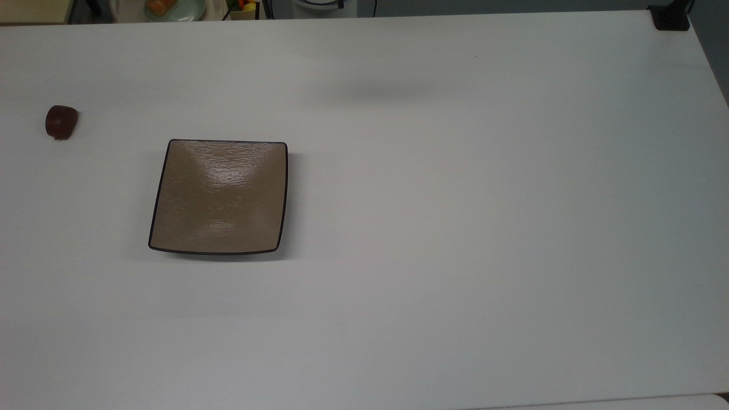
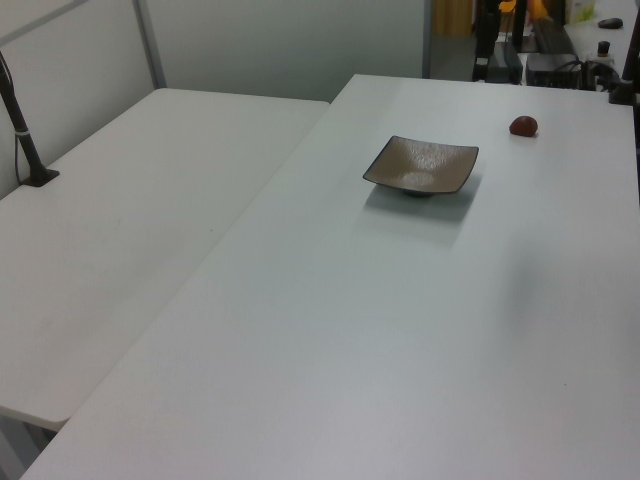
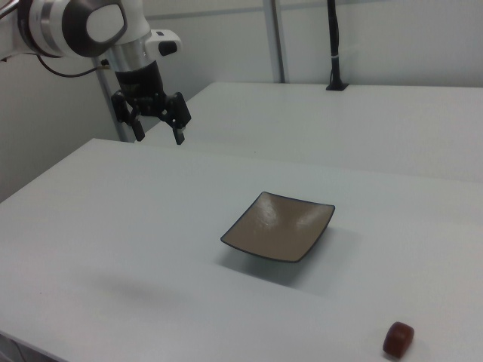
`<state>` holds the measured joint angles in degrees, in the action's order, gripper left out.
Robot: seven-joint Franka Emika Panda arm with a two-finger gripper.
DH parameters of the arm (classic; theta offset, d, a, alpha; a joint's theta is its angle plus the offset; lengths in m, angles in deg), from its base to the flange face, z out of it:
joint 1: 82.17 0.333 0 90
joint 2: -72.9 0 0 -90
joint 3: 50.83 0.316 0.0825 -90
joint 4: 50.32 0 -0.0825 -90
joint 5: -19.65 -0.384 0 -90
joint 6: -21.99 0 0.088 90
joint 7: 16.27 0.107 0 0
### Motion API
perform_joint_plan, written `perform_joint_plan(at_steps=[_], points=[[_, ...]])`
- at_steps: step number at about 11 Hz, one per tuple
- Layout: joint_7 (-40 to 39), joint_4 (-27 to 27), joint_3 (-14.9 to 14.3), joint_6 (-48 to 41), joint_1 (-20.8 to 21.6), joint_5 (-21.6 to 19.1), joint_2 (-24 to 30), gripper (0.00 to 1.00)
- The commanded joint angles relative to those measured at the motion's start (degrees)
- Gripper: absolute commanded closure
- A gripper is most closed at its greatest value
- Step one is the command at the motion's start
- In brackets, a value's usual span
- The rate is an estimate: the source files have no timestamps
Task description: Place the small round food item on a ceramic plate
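Top view: square tan-brown ceramic plate [image 1: 219, 196] lying flat on white table [image 1: 455, 228], left of centre, dark thin rim complete, textured glaze with glare on upper half, nothing on it. Small round food item [image 1: 61, 122], dark reddish-brown, resting on bare table well apart from plate, toward the top view's upper left. Beyond far table edge, pale green dish [image 1: 173, 8] with orange food piece [image 1: 161, 5], both cut off by frame top. Black clamp base [image 1: 671, 18] at the table's far right corner, partly cropped.

Left view: same plate [image 2: 421, 165] seen at low angle, corners upturned, raised slightly on a hidden foot. Small round food item [image 2: 523, 126] on table beyond plate, toward the left view's upper right, apart from it. Second white table [image 2: 120, 250] abutting on the left view's left. Clutter at upper right too small to identify.

Right view: gripper [image 3: 157, 123] hanging above far-left table edge, fingers spread apart, nothing between them, well apart from plate [image 3: 278, 226]. Arm cut off at upper left. Small round food item [image 3: 398, 338] near bottom right, on table, clear of plate.
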<state>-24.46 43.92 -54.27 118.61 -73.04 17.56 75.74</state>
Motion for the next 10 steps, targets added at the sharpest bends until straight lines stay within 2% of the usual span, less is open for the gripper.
perform_joint_plan(at_steps=[1, 10], points=[[0.98, 1.64, -0.86, 1.11, 0.80, -0.90, 1.02, 0.00], [0.45, 1.73, -0.95, -0.38, 0.62, -0.90, 1.11, 0.00]])
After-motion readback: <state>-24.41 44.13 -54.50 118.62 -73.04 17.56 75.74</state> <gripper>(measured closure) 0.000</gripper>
